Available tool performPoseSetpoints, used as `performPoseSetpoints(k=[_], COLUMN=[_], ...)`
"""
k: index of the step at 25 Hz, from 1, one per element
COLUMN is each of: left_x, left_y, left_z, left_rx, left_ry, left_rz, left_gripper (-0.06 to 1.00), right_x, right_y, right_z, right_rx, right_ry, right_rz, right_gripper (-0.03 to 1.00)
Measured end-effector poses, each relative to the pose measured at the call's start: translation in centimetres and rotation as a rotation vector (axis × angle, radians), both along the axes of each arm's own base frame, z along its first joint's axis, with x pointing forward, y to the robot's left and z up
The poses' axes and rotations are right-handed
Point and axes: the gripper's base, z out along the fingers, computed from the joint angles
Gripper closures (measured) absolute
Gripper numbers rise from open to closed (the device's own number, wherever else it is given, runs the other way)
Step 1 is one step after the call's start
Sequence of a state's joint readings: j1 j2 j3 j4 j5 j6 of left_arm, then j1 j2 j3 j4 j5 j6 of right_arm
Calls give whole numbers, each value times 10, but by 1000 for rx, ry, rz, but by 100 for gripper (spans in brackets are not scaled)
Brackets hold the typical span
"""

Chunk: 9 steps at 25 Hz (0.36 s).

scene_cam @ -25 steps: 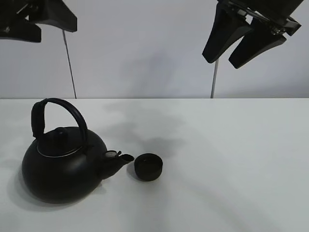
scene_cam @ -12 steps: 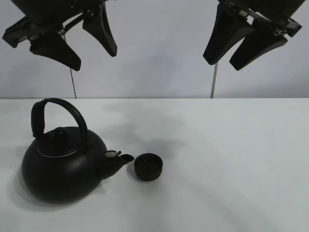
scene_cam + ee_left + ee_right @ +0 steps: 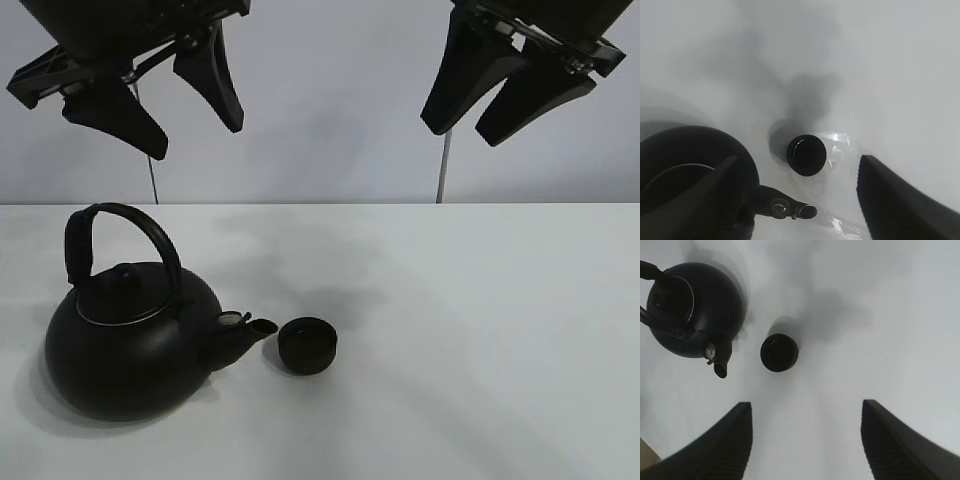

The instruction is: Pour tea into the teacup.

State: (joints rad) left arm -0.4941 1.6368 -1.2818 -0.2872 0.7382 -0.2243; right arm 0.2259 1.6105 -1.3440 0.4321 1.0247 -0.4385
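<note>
Nothing is gripped yet, so this looks like the approach step before the kettle gets picked up. Going left to right in the high view: the left gripper (image 3: 150, 95) is hung high above the table (image 3: 480, 330), jaws spread wide with nothing between them, roughly at 12 o'clock over the kettle (image 3: 130, 345). The kettle is sat upright on the table, arched handle (image 3: 120, 235) raised, lid on, spout (image 3: 250, 330) aimed toward 3 o'clock. The cup (image 3: 307, 345) is parked just beside the spout tip at its 3 o'clock, upright, not touching as far as can be told; whether anything is in it can't be made out. Further right, the right gripper (image 3: 500, 85) is held up high, well apart from everything, fingers parted somewhat and holding nothing. From the left wrist view the cup (image 3: 806, 155) is seen between the spread fingers (image 3: 900, 200), kettle off to one side. Judging by the layout, the handle would need to be straddled by the left gripper coming straight down, then clamped, lifted and tipped toward 3 o'clock so the spout is brought over the cup. Little sideways travel should be needed, but the cup could easily be knocked by the spout.
</note>
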Motion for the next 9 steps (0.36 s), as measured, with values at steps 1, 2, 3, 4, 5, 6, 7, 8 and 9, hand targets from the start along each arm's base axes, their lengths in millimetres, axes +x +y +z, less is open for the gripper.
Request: performPoseSetpoints(k=[1,2,3,4,5,6,7,8,9], left_x=[0,0,0,0,0,0,0,0,0], left_y=[0,0,0,0,0,0,0,0,0], left_z=[0,0,0,0,0,0,0,0,0], left_rx=[0,0,0,0,0,1,1,1,1], left_ry=[1,1,1,1,1,2,2,2,2], left_rz=[0,0,0,0,0,-1,-1,-1,-1], left_gripper=[47,47,47,47,47,47,47,47,47], right_x=[0,0,0,0,0,0,0,0,0], right_y=[0,0,0,0,0,0,0,0,0], right_z=[0,0,0,0,0,0,0,0,0], right_rx=[0,0,0,0,0,0,0,0,0], right_ry=[0,0,0,0,0,0,0,0,0], right_rz=[0,0,0,0,0,0,0,0,0], right_gripper=[54,54,54,54,54,54,54,54,54])
